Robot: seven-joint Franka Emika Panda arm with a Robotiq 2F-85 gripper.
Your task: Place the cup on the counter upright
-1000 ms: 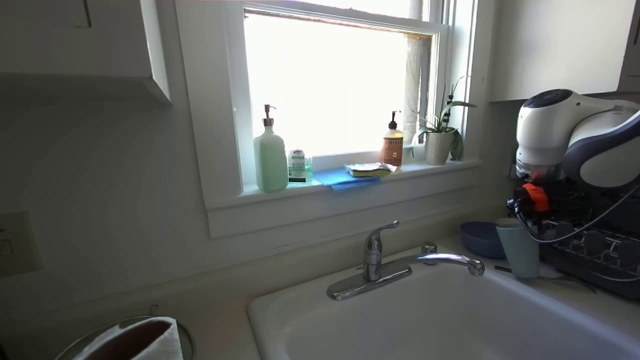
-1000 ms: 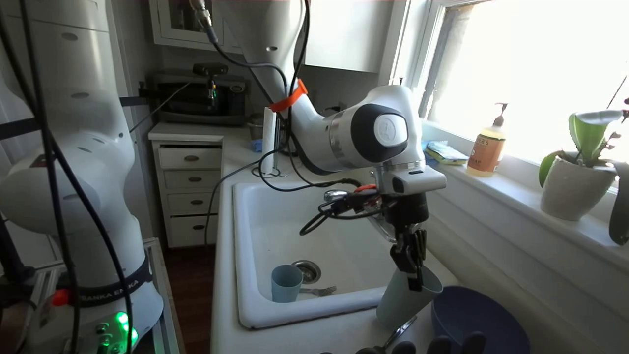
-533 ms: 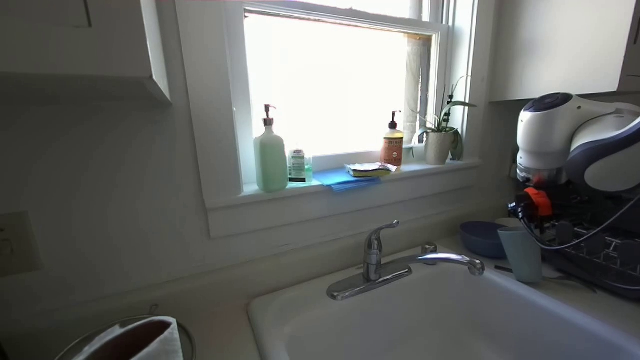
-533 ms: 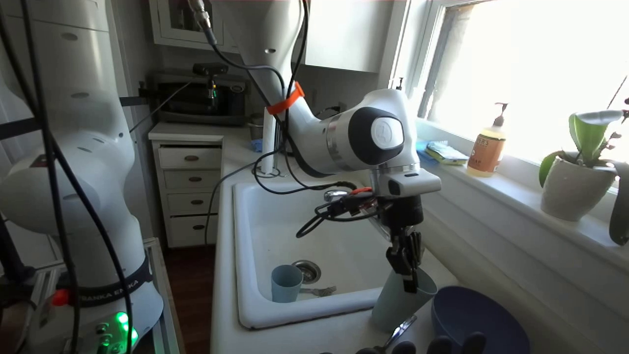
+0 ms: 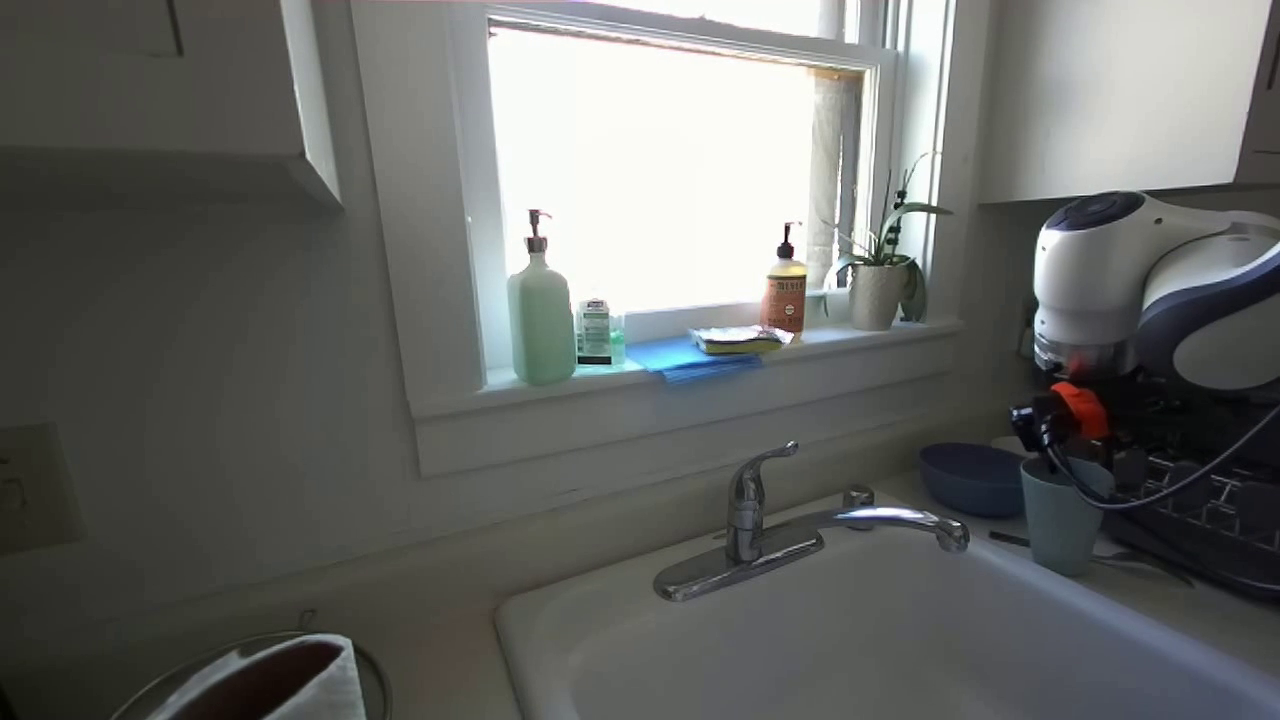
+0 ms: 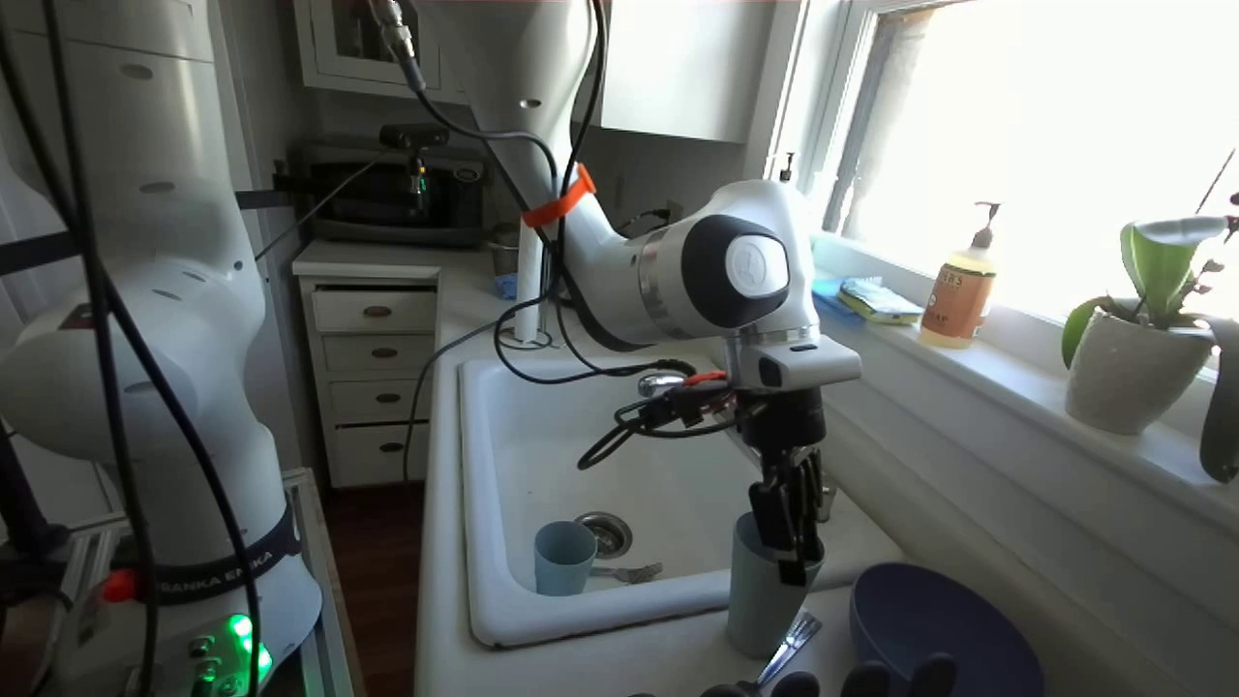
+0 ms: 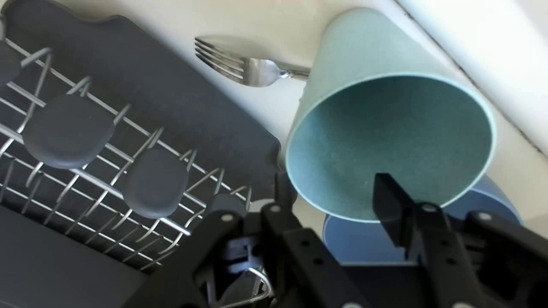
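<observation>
The pale blue-green cup (image 6: 760, 610) stands upright on the light counter (image 6: 571, 670), mouth up, beside the sink edge; the wrist view looks down into the cup (image 7: 376, 115). My gripper (image 7: 335, 184) is open with its fingers spread apart at the cup's near rim. One finger (image 7: 387, 192) overlaps the mouth, while its partner is just outside the rim on the rack side. Neither appears to pinch the wall. In an exterior view the gripper (image 6: 792, 557) points down at the cup's top; elsewhere cables and the wrist partly cover it above the cup (image 5: 1065, 515).
A fork (image 7: 257, 70) lies against the cup's base. Close by are a dark blue bowl (image 6: 939, 629) and a wire dish rack (image 7: 184, 107). The white sink (image 6: 474, 503) holds another similar cup (image 6: 563, 559) and a fork. A chrome faucet (image 5: 745, 520) rises behind the basin.
The cup has gone from leaning in the gripper to standing upright, slightly lower. My arm has moved down a little and the fingers have spread, letting the rim go.
</observation>
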